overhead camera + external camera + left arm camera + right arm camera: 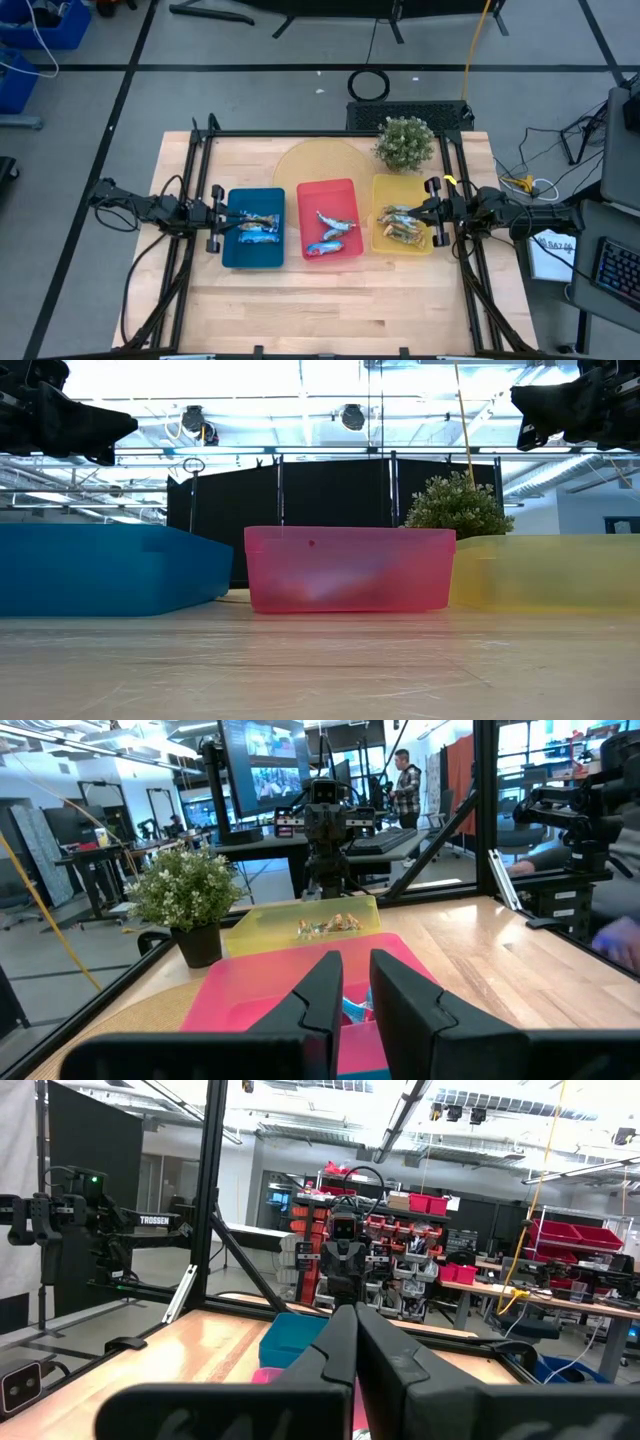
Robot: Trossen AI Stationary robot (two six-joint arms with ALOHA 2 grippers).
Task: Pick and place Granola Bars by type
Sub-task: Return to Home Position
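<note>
Granola bars (330,235) are seen only in trays (250,256). Left of the red tray (301,215), the left pincer (228,222) is parted slightly and empty. Right of it, the right pincer (424,212) is closed.

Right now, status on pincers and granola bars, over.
Left pincer slightly open, empty, at blue tray. Right pincer shut, empty, at yellow tray. Granola Bars all binned. Nothing obstructing.

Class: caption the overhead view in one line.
Granola bars sorted into blue tray, red tray, yellow tray; left gripper, right gripper over the outer edges.
</note>
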